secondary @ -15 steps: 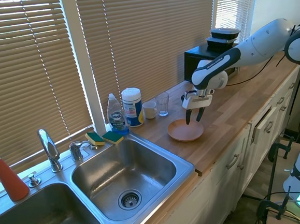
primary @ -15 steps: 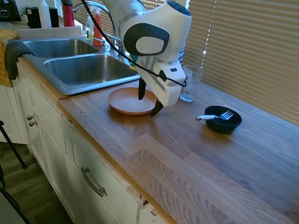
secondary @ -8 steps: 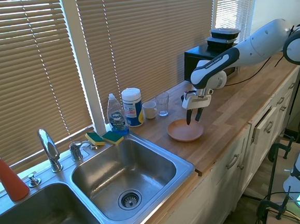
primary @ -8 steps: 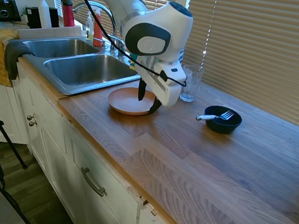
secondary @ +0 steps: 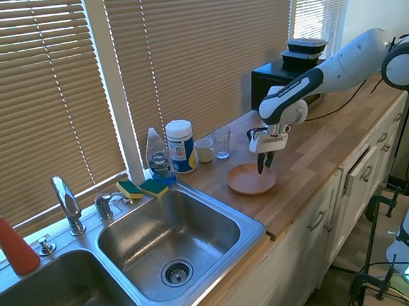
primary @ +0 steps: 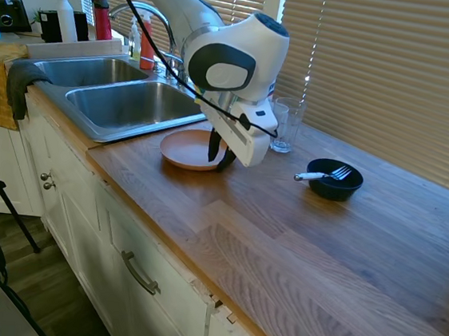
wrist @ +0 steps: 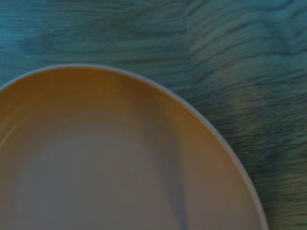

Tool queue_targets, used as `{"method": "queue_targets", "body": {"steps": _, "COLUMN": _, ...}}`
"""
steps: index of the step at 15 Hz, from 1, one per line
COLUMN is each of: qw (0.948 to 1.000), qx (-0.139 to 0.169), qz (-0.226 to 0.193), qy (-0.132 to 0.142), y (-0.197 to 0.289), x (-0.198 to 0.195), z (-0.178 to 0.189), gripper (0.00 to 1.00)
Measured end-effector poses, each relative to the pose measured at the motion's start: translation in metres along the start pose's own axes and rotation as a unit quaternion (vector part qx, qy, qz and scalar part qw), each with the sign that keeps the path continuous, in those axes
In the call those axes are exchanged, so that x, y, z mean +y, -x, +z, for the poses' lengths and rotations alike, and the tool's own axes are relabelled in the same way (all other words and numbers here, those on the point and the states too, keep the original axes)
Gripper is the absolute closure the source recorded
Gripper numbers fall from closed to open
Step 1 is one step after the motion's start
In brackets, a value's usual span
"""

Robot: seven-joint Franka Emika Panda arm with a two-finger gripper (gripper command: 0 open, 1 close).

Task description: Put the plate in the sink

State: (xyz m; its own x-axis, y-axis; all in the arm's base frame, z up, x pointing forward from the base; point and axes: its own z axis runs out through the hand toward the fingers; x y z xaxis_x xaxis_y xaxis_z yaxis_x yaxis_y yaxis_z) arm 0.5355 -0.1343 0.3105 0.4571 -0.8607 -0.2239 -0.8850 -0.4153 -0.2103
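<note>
Smooth matt plate (primary: 188, 148) on grained wooden counter (primary: 297, 240) — beside shiny stainless-steel sink (primary: 127, 102).

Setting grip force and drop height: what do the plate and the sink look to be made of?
The plate: matte salmon-orange, smooth, no glare, so probably plastic or melamine, though glazed ceramic can't be ruled out. The sink: stainless steel, a brushed grey sheen with soft reflections on the basin walls.

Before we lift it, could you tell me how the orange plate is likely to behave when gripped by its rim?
The plate looks rigid, so it should not flex. Its smooth surface and low rim may slip between the fingers of the gripper. Held at one edge, it will probably tilt.
</note>
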Motion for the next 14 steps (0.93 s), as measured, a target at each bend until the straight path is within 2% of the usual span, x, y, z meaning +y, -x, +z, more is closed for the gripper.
{"method": "queue_targets", "body": {"steps": 10, "qw": 0.9987, "qx": -0.023, "qz": -0.021, "qy": -0.039, "y": -0.006, "x": 0.004, "z": -0.003, "gripper": 1.00}}
{"method": "queue_targets", "body": {"steps": 14, "qw": 0.9967, "qx": -0.023, "qz": -0.048, "qy": -0.062, "y": 0.014, "x": -0.006, "z": -0.048, "gripper": 1.00}}
